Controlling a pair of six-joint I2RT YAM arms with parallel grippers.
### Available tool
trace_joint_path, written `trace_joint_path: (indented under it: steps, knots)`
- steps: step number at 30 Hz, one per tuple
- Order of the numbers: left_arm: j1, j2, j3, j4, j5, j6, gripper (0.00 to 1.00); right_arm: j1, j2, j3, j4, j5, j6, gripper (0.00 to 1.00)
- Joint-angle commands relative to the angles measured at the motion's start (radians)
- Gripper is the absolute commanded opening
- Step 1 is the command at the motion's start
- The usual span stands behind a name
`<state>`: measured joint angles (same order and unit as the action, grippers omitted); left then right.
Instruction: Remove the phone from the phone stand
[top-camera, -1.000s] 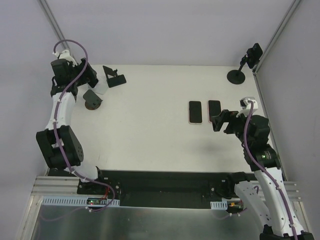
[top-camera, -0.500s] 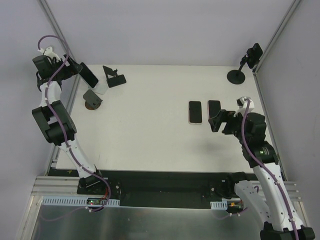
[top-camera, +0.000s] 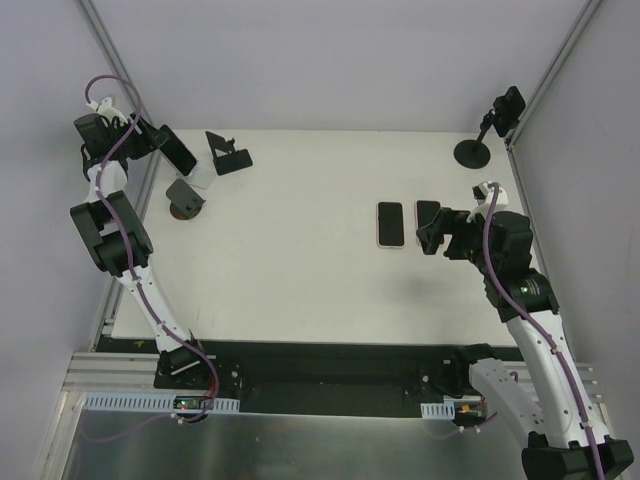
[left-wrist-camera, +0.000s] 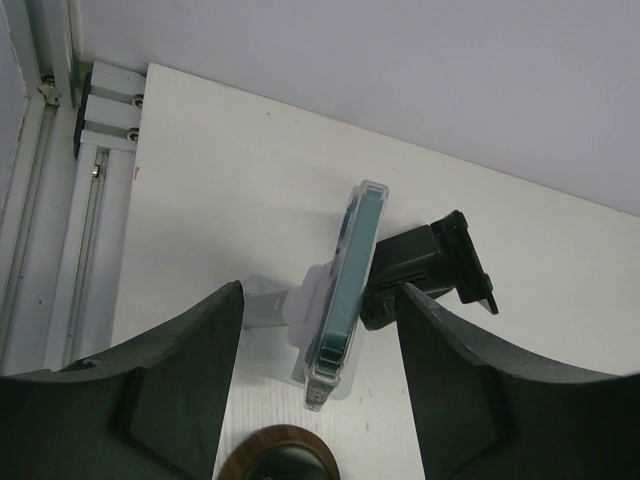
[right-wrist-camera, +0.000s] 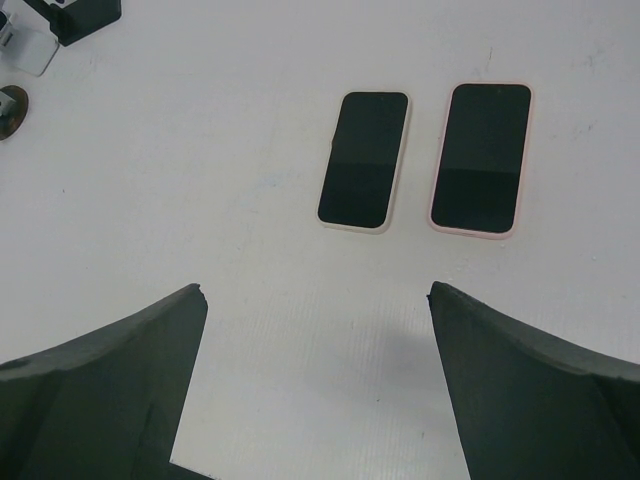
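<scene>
Two flat phones (right-wrist-camera: 364, 160) near wide right hand (right-wrist-camera: 317, 290) | left hand (left-wrist-camera: 320, 295) wide | black stand (left-wrist-camera: 430, 265) beside phone (left-wrist-camera: 345, 280)

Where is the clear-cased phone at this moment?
In the left wrist view, the clear-cased phone stands on edge in the white stand at the table's far-left corner, beside the black folding stand, ahead of the left arm's open fingers.

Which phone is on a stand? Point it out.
The clear-cased phone at the far left: it stands propped on the white stand, while the cream-cased phone and the pink-cased phone lie flat, screens up.
</scene>
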<state>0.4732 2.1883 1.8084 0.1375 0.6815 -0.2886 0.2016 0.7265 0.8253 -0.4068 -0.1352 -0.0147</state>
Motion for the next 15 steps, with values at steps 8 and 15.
trace_joint_path:
  steps: [8, 15]
  knots:
    - [0.01, 0.062, 0.097, 0.12, 0.075, -0.073, 0.41, 0.001, 0.022, 0.086, -0.044, 0.008, 0.012, 0.96]
    - [0.01, 0.024, 0.094, 0.136, 0.09, -0.063, 0.19, 0.001, 0.04, 0.08, -0.013, 0.0, 0.037, 0.96]
